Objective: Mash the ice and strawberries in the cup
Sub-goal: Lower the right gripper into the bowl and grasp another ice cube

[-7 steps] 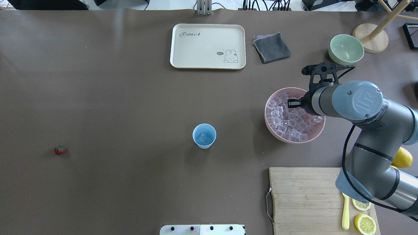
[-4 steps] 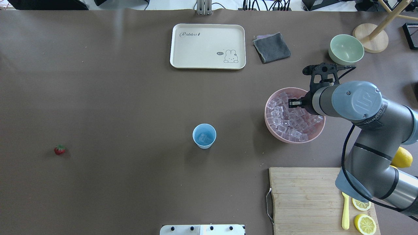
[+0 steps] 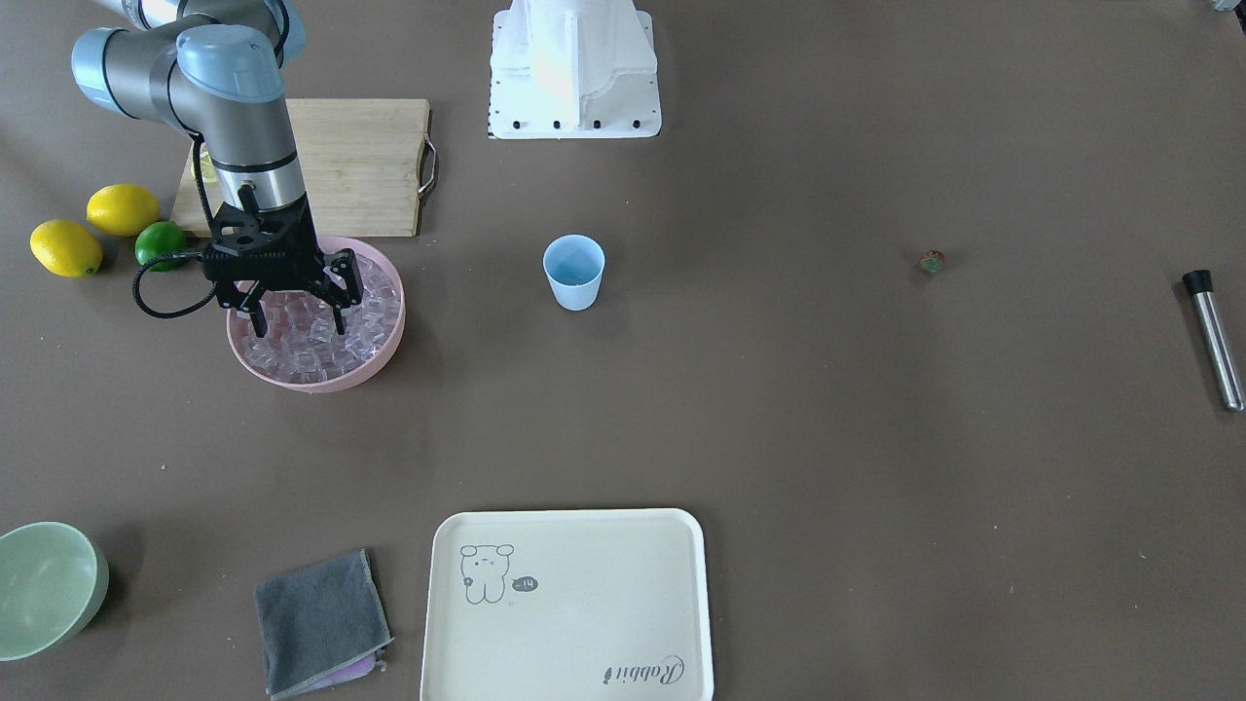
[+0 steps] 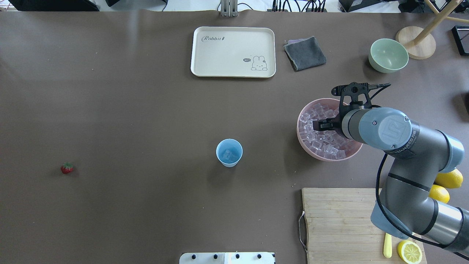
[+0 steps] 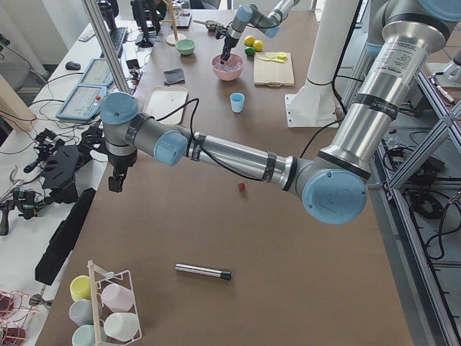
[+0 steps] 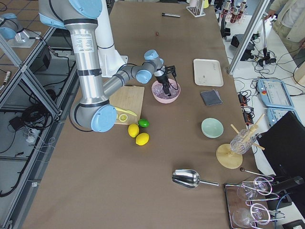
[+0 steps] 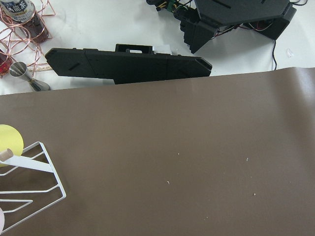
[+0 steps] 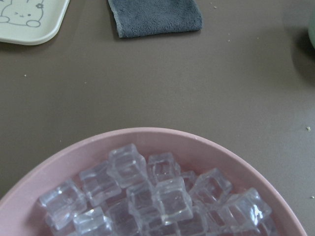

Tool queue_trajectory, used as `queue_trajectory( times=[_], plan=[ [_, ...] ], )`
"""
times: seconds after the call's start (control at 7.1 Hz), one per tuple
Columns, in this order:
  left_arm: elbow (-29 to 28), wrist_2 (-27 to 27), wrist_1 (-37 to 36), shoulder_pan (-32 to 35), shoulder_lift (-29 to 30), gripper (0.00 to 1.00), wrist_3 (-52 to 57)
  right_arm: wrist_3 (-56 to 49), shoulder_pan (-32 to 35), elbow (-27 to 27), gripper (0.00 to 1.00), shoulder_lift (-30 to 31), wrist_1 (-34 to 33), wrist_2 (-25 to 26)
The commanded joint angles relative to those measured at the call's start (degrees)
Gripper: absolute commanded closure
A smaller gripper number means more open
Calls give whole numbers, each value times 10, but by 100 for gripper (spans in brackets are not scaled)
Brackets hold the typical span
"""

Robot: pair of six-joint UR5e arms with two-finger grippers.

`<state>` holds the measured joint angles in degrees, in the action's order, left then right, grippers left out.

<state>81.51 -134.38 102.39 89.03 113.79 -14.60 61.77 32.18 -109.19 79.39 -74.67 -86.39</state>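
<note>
**Brown surface, ice only partly loaded, berry still out**

Brown matting covers the surface (image 4: 146,110), and the cup (image 4: 229,152) stands upright near its middle.

The task looks to be at an early stage. The ice (image 8: 162,196) is mostly heaped in the pink bowl (image 4: 311,152), well to the cup's right. The right tool (image 3: 292,321) hangs over that heap, fingers spread wide with the tips still above the cubes and nothing visibly gripped. A little ice shows inside the cup. The berry and all the mashing appear still to come.

Counts:
- **Cup:** one.
- **Strawberry:** one strawberry (image 4: 67,168), lying on the bare surface well to the cup's left.
- **Ice in the cup:** a cube or two, too blurred to be sure.
- **Ice in the bowl:** too many cubes to count.
- **Metal rod:** one metal rod (image 3: 1217,341), likely the masher, lying beyond the strawberry from the cup.

The left tool (image 5: 115,180) hovers far from the cup, and its fingers are parted.
</note>
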Motion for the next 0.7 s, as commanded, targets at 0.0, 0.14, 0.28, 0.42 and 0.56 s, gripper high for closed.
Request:
queue_trajectory(
  times=[0.0, 0.14, 0.28, 0.42, 0.56],
  plan=[
    [1, 0, 0, 0, -2, 2, 0, 0, -11, 10, 2, 1, 0, 8],
    [1, 0, 0, 0, -3, 2, 0, 0, -14, 10, 8, 2, 0, 12],
    [1, 0, 0, 0, -3, 2, 0, 0, -17, 13, 26, 3, 0, 15],
    [1, 0, 0, 0, -4, 2, 0, 0, -19, 13, 58, 0, -12, 15],
    [1, 0, 0, 0, -4, 2, 0, -1, -20, 7, 94, -4, -34, 13]
  ],
)
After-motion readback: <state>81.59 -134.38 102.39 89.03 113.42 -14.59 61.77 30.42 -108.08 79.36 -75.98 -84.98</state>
